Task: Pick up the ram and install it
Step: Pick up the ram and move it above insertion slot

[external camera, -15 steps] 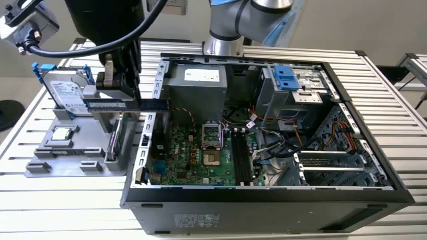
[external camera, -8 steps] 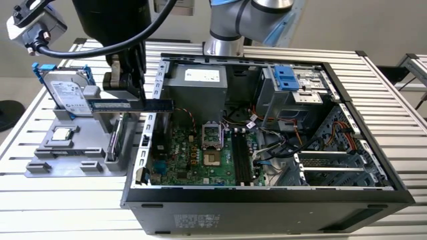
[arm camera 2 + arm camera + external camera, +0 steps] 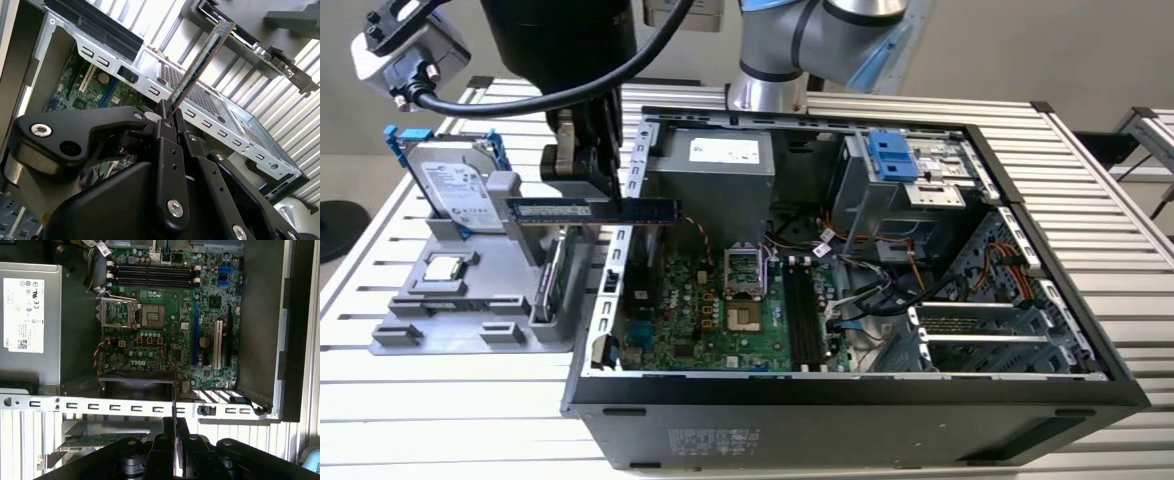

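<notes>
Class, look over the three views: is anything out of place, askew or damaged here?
Nothing looks damaged or spilled. The one thing out of its place is the ram: the end effector grips it level in the air over the computer case's side wall, while the motherboard's memory slots lie empty.

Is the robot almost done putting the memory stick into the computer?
About halfway. Done: the pick-up, since the gripper is shut on the ram. In hand: the ram, held level in the air over the edge of the computer case. Left: the long black memory slots on the motherboard look empty, so it is not installed yet.
</notes>
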You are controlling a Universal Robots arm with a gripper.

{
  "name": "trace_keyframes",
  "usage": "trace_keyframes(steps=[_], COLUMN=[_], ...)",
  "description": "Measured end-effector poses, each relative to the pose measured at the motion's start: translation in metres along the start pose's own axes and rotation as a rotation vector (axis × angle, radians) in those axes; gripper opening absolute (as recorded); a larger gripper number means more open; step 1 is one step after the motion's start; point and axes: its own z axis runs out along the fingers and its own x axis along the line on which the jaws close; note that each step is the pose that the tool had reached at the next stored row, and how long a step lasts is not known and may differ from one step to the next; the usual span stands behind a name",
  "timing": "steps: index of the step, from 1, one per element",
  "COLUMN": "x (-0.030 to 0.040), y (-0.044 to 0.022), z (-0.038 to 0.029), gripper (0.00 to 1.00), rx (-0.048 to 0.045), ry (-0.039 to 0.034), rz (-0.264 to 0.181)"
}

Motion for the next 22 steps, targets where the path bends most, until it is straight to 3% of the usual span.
trace_keyframes(steps=[22], x=[-0.0002], y=[0.0251], z=[0.0003], gripper=[0.0], rx=[0.0], ry=[0.0], rz=[0.0])
